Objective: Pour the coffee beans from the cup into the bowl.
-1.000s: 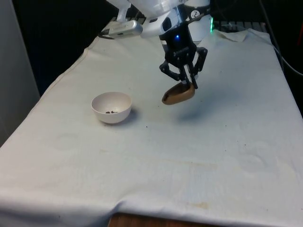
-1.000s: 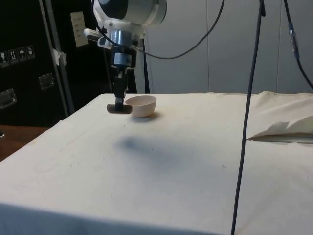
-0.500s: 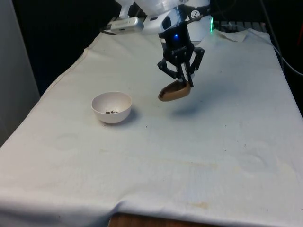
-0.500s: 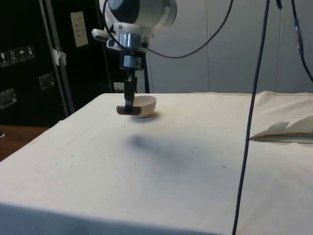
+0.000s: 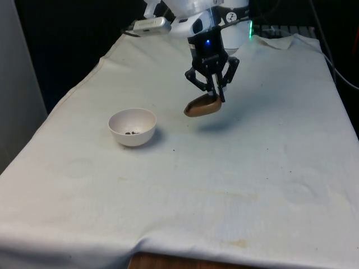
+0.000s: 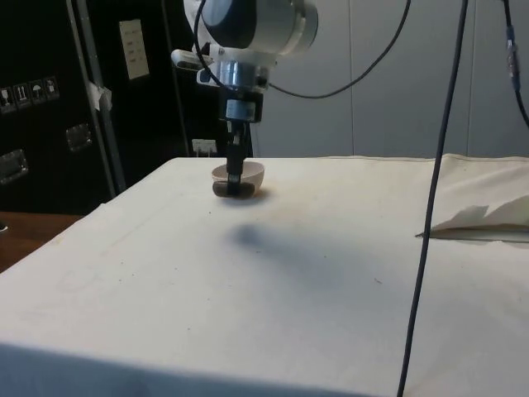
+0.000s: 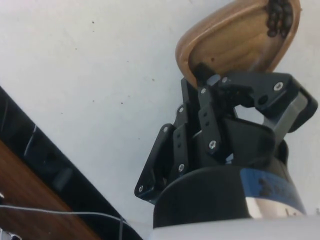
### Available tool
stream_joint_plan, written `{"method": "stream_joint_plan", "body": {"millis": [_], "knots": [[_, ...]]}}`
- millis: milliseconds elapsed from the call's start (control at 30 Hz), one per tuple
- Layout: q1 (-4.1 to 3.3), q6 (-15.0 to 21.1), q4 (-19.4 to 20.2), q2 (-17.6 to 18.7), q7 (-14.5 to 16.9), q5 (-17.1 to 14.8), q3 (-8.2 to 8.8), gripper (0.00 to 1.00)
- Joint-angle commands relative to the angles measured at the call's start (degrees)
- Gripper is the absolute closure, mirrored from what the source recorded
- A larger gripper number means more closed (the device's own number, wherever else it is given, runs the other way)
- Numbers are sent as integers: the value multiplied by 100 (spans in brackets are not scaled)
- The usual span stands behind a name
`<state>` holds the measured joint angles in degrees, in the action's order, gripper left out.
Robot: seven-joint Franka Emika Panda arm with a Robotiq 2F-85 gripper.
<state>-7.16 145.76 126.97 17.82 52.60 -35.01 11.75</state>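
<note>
1. Gripping the brown wooden cup point(image 5: 202, 106) by its rim, the gripper point(image 5: 215, 96) has its fingers pinched narrow on the cup wall; the wrist view shows one finger point(image 7: 202, 75) inside the rim and the other outside. Judged a rim pinch so that the cup can be tipped by wrist rotation.
2. Cup hangs clear of the white cloth point(image 5: 252, 168), its shadow lying just below it, and it is tilted, one edge lower than the other. Coffee beans point(image 7: 279, 15) sit bunched at one end of the cup's hollow, which fits the tilt; they are not spilling.
3. White bowl point(image 5: 132, 126) rests on the cloth at about 8 o'clock from the cup in the front view, well apart from it. A few dark beans point(image 5: 130, 133) lie at its bottom. In the side view the cup point(image 6: 228, 189) overlaps the bowl point(image 6: 250, 175), but that is line of sight only.
4. Judgement: most beans are in the cup, so the pour is not finished from this position; the cup is not over the bowl.
5. Surroundings: a crumpled cloth fold point(image 6: 483, 219) lies well off to one side. Nothing stands between cup and bowl.
</note>
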Motion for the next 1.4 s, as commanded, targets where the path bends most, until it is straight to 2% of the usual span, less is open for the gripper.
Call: {"method": "stream_joint_plan", "body": {"millis": [0,33,267,300,333,533,567,600,833,867,900,1167,1200,1233,1367], "knots": [[0,40,40,-17,0,6,0,100],[-52,189,160,-63,-80,97,40,100],[-46,504,487,-195,-63,126,11,100],[0,407,418,-166,0,52,-29,100],[-40,544,527,-212,-63,126,6,100],[-34,882,865,-344,-11,126,-23,100],[6,762,779,-309,34,57,-52,100],[-29,922,911,-361,-6,126,-29,100],[-23,1226,1197,-470,40,115,-52,100],[11,1112,1117,-435,74,57,-80,100],[-23,1266,1243,-493,46,115,-52,100],[-23,1673,1650,-659,126,115,-74,100],[11,1564,1587,-636,160,57,-103,100],[-17,1713,1690,-676,132,115,-80,100],[-11,1896,1868,-751,160,109,-103,100]]}}
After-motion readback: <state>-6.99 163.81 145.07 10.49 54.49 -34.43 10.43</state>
